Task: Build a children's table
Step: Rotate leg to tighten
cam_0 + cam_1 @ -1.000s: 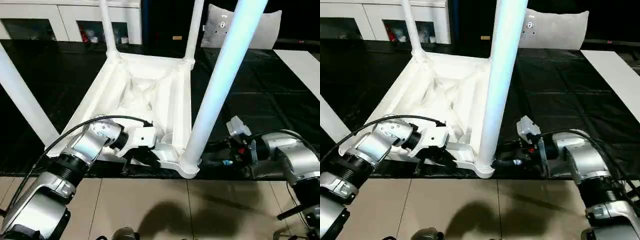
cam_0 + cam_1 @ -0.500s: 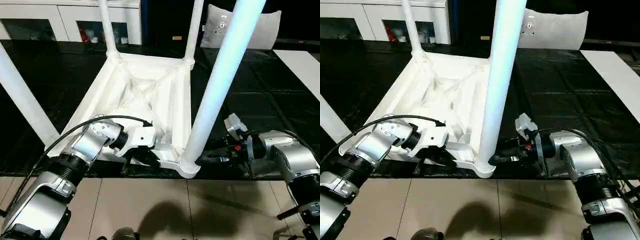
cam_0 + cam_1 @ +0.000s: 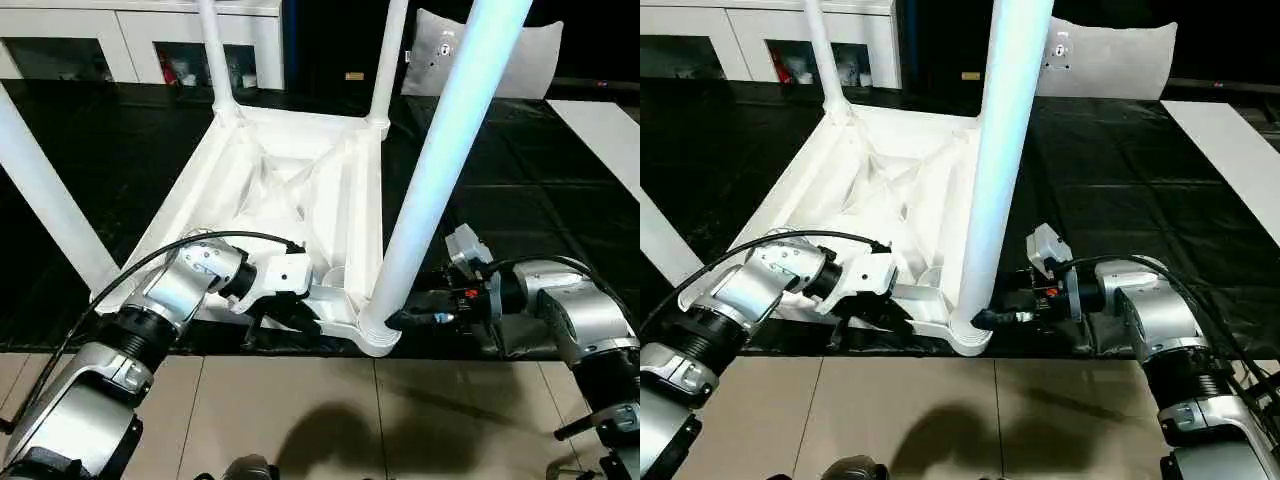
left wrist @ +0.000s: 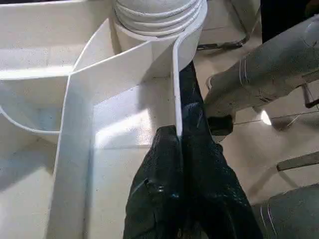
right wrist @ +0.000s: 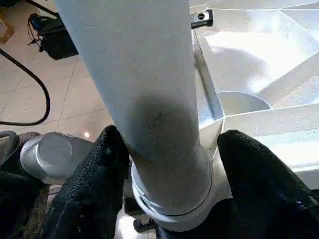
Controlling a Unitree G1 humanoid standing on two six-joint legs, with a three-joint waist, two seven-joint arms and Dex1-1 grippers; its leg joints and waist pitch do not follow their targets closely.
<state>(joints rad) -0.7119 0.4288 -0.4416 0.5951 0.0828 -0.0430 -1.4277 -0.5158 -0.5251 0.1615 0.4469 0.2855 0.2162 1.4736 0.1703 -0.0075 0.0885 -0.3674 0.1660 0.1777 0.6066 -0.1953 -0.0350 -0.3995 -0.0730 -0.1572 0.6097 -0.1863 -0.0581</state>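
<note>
Nearest to me, the left gripper (image 4: 180, 149) is clamped tight on the thin upright rim wall of the children's table (image 3: 300, 190), its black fingers (image 4: 199, 124) pinching the near edge just beside the corner socket. On the other side of that same corner the right gripper (image 5: 164, 149) stands with its fingers spread on either side of the base of the near right leg (image 3: 440, 150); one dark pad (image 5: 107, 154) sits close against the leg, and I cannot tell whether it presses or merely touches.

The table lies upside down on the black floor mat (image 3: 500, 190), its ribbed underside facing up and its long axis running away from the robot toward the cabinets. The near edge reaches the seam where the mat meets the beige floor tiles (image 3: 400, 420).

I count four legs, all seated in corner sockets and pointing upward: the near right one rising steeply out of the top of the head view, the near left leg (image 3: 45, 190) leaning off to the left, then the far left leg (image 3: 212, 50) and the far right leg (image 3: 390, 55).

Beyond the table, a white pillow (image 3: 520, 55) leans at the back right. Low white glass-door cabinets (image 3: 130, 40) line the back left, with small objects behind one pane that are too small to name.
</note>
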